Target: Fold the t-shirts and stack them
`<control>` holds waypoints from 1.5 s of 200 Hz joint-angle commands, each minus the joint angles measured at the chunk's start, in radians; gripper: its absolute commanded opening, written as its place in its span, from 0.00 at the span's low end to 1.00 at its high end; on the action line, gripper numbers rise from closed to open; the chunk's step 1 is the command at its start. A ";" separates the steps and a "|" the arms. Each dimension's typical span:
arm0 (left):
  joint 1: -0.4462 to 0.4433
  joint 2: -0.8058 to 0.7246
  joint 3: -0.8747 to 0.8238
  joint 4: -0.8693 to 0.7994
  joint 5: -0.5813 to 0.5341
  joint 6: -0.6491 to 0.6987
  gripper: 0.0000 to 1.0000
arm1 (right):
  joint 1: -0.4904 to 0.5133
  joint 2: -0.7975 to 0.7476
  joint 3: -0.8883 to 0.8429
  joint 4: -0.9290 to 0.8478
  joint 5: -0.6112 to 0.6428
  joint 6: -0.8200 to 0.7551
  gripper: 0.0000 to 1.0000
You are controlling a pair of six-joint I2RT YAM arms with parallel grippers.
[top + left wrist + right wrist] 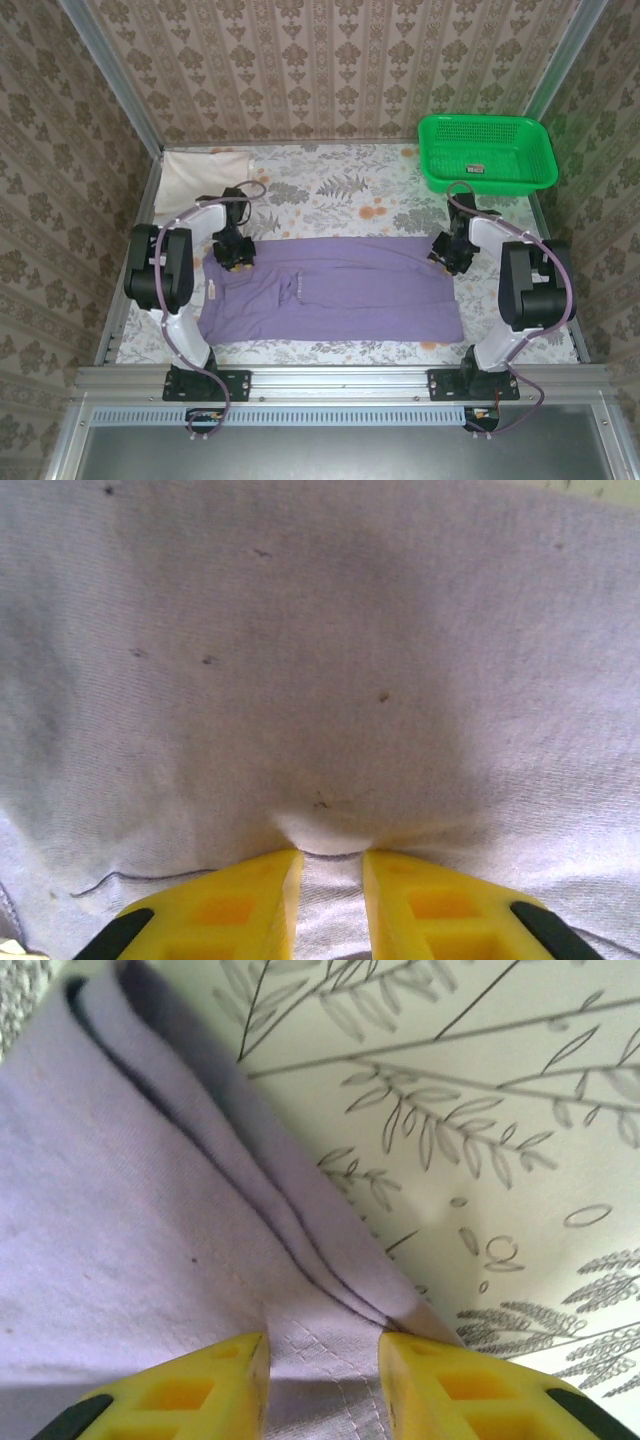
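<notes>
While limp, light and quick to sag, purple short-sleeved cloth t-shirt (330, 290) best taken at far-edge corners, where left claw (330, 905) and right claw (322, 1385) each sit part open over fabric.

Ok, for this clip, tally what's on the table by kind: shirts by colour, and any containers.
Purple t-shirt: 1
Cream t-shirt: 1
Green mesh basket: 1
Total: 3
</notes>
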 commanded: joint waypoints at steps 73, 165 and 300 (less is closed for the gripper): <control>0.006 -0.033 0.160 -0.030 0.039 -0.040 0.51 | 0.023 -0.212 -0.040 -0.034 -0.029 -0.001 0.39; -0.134 0.134 0.189 0.073 0.051 -0.399 0.52 | 0.307 -0.072 0.017 0.020 -0.182 -0.037 0.30; -0.381 0.925 1.420 0.180 0.243 -0.386 0.53 | 0.297 -0.574 -0.166 -0.103 0.011 -0.098 0.35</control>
